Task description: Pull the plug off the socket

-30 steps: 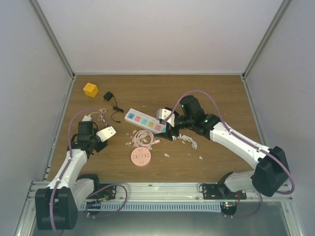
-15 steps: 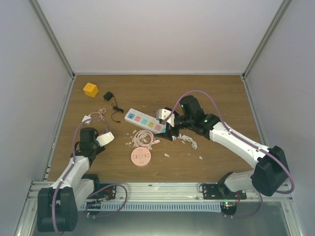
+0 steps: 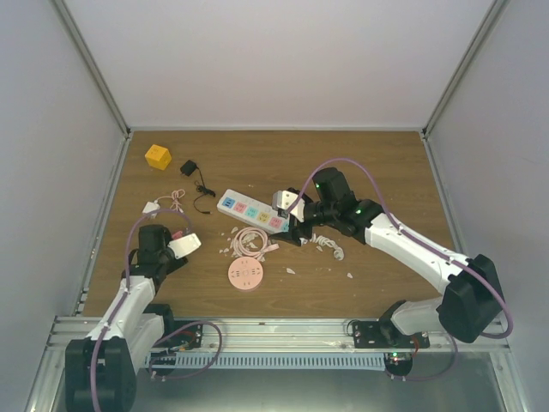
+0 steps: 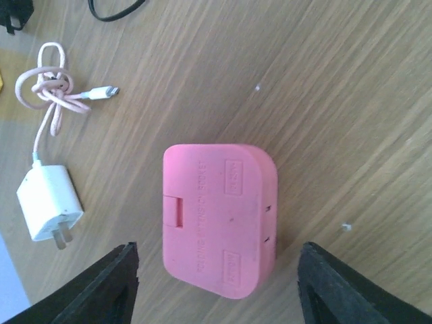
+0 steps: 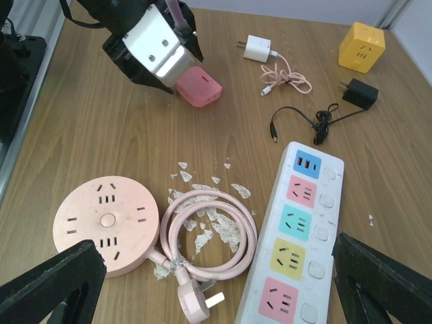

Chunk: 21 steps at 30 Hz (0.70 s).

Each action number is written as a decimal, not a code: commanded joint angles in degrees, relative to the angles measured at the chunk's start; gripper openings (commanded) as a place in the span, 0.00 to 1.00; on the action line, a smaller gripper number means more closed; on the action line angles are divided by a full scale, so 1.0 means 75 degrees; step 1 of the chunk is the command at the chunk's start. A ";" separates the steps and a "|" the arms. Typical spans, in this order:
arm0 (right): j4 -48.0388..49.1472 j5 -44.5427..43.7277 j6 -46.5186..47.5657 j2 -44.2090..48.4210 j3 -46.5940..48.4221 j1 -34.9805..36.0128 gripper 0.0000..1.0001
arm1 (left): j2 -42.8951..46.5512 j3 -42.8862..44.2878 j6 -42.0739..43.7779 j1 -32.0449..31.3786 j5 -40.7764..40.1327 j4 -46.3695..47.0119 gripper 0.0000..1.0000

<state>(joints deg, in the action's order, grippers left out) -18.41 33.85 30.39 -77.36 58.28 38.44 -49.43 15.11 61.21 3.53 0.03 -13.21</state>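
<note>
The pink plug lies flat on the wooden table, free of any socket. My left gripper hovers just over it, open, with a gap of bare wood between the plug and each fingertip. From the right wrist view the plug peeks out under the left gripper. The white socket strip with coloured outlets has nothing plugged in. My right gripper stands open above the strip's near end, holding nothing.
A round pink socket with its coiled cable and loose plug lies among white flakes. A white charger, a black adapter and a yellow cube sit at the far left.
The left gripper has gone from shut to open and let the pink plug down on the table, after drawing slightly nearer its base. The right arm has not moved.
</note>
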 commanded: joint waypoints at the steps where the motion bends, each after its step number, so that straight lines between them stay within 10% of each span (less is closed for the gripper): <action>1: 0.0157 -0.0134 0.0027 -0.0047 -0.0060 -0.0033 0.93 | 0.0205 0.0506 -0.0253 0.0040 0.0723 -0.0579 0.69; 21: 0.0662 -0.2439 -0.0252 -0.0953 -0.0045 -0.0052 0.96 | -0.0536 0.3160 -0.3094 -0.0138 0.3437 -0.2075 0.99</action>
<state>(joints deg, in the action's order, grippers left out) -15.40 23.00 29.54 -81.76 58.17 38.44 -52.42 36.32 44.62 3.16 19.75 -28.27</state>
